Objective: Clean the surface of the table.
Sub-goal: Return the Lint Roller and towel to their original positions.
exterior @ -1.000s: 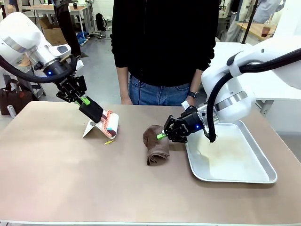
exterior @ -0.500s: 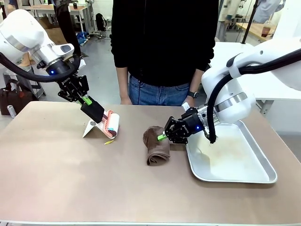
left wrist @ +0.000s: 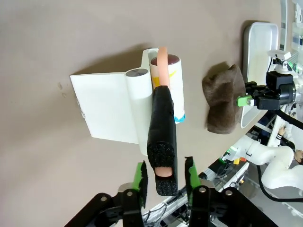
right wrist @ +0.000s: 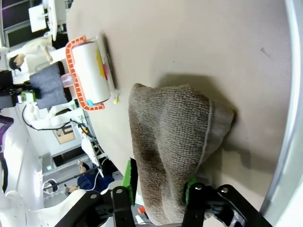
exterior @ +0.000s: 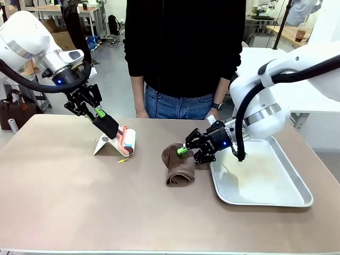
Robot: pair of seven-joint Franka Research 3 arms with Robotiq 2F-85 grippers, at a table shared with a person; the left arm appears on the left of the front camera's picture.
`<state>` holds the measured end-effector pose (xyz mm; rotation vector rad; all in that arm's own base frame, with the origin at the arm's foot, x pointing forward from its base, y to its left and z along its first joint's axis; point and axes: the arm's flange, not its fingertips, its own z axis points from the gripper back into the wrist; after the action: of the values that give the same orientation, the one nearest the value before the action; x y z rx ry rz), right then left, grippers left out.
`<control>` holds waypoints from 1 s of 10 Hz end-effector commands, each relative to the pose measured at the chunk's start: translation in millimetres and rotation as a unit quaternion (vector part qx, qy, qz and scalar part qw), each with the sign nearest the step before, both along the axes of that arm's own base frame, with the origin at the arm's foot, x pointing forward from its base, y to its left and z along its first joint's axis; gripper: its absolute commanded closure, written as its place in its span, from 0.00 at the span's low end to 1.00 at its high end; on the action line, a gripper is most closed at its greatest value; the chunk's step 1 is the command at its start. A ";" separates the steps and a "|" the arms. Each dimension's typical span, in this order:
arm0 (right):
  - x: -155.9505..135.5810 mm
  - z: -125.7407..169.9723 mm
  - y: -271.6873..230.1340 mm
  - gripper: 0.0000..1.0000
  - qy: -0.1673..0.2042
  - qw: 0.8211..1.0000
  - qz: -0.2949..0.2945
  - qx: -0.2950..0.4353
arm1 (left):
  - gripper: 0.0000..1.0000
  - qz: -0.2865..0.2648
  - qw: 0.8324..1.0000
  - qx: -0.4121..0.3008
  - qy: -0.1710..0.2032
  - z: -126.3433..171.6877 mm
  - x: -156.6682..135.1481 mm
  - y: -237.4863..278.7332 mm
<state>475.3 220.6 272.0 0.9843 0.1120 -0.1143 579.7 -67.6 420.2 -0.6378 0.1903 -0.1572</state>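
Bright, even overhead light, soft shadows, sharp focus; wrist views bend at edges.

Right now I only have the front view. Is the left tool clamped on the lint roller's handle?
Observer: No. In the left wrist view the left tool straddles the black handle, with a gap showing beside each green pad.
Operator: And the right tool on the cloth?
Observer: The right wrist view shows the end of the brown cloth lying between the pads of the right tool, resting on the table. I can't tell whether it's pinched.
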 end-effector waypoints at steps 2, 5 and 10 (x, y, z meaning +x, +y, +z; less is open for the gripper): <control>-4.8 8.9 -6.0 0.02 -0.038 0.999 -0.006 0.017 | 0.00 0.018 1.000 -0.003 -0.001 11.6 -2.5 1.7; -11.1 33.5 1.8 0.00 -0.088 0.995 0.031 -0.019 | 0.00 0.024 0.999 -0.018 -0.010 23.0 -5.6 11.3; -9.2 99.6 -1.8 0.00 -0.159 0.977 0.019 -0.143 | 0.00 0.028 0.997 -0.057 -0.050 62.6 -37.9 49.1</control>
<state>474.6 217.1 353.8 0.7559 -0.1309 0.0902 558.3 -25.7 483.0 -0.7027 0.0930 -0.1283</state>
